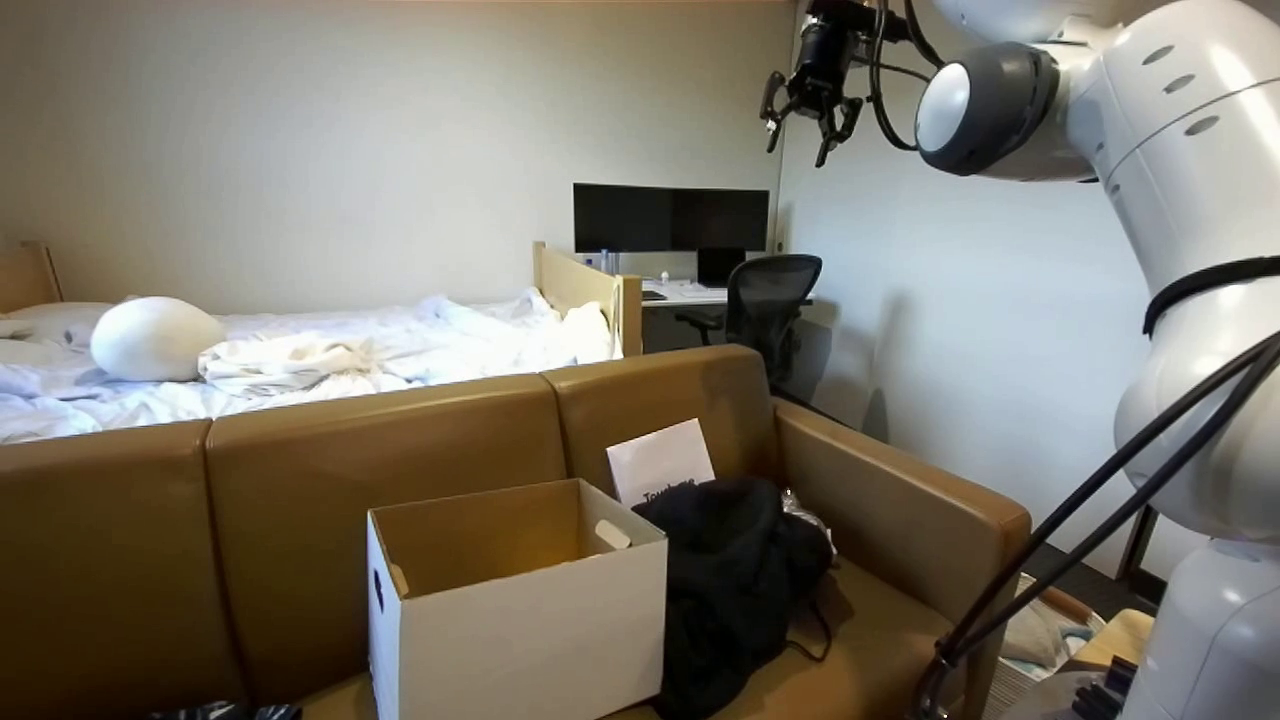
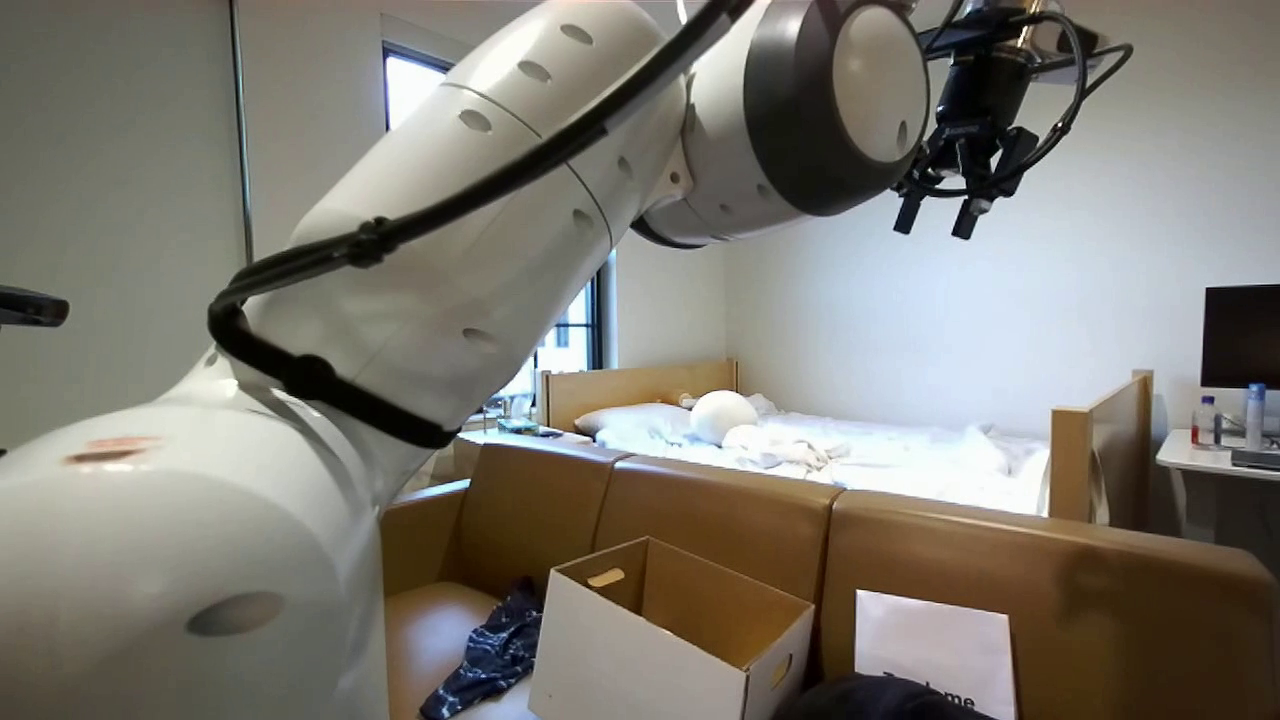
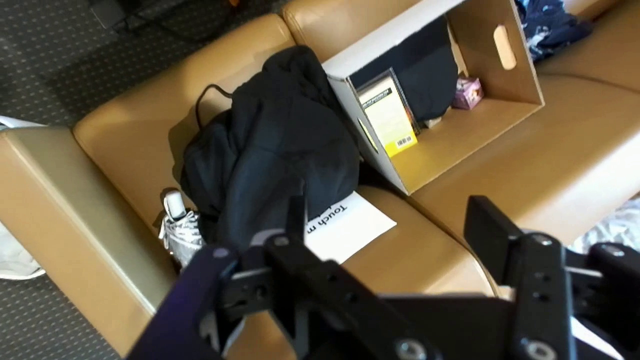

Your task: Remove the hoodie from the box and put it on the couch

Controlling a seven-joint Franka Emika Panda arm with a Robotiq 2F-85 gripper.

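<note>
Much above the brown leather couch (image 1: 390, 440), holds a black gripper (image 1: 796, 157) spread, empty, in an exterior view. In an exterior view, finds the black fabric hoodie (image 2: 880, 700) beside the white cardboard box (image 2: 630, 650); in the wrist view, on the couch, upper left of the gripper, presumably placed.

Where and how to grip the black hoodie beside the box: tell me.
Likely best: pinch the hoodie at its mounded middle, coming straight down. It lies soft and heaped on the couch, its top uncovered, while the box crowds one side. The gripper hangs open, pointing down.
</note>
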